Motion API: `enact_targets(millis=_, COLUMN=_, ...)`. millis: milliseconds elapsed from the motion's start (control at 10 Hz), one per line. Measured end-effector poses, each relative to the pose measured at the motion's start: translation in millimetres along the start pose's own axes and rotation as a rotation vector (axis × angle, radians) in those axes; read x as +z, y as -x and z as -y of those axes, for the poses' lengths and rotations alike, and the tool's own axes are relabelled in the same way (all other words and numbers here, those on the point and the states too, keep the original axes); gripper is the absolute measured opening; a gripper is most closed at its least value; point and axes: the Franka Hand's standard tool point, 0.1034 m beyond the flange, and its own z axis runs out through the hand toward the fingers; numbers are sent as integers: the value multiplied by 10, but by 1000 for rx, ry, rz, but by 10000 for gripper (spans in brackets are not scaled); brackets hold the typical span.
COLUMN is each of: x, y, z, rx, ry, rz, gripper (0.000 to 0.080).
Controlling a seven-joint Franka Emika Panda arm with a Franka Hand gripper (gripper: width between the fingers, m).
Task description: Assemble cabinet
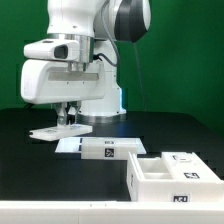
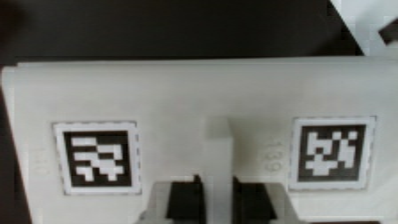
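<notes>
Cabinet body (image 1: 150,190), a white open-topped box with marker tags, sits on the dark surface (image 1: 30,180), nearest the camera at the exterior view's right. Just behind it lies a white tagged part (image 1: 105,148). Farther back, the gripper (image 1: 68,120) reaches down to a flat white panel (image 1: 47,131). Its fingers (image 2: 178,200) stand close together and clamp the panel.

Glossy white rounded robot arm (image 1: 80,35), dark grey joint cap (image 1: 131,18), boxy white tool (image 1: 66,122) with dark fingers (image 2: 175,203).
</notes>
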Motion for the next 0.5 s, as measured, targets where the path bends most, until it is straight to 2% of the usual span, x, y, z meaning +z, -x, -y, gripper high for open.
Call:
enact_targets(millis=100, x=-3, y=-44, z=12, rx=-88, ry=5, rz=7, gripper=62)
enact_targets(millis=300, x=-59, y=-437, z=190, rx=-312, ry=11, rz=-10, gripper=62)
enact_targets(millis=400, x=-90, y=-596, z=267, rx=-409, ry=33, rz=-22, gripper=62)
enact_targets(millis=500, x=-91, y=-656, z=318, rx=-491, ry=65, rz=-26, gripper=62)
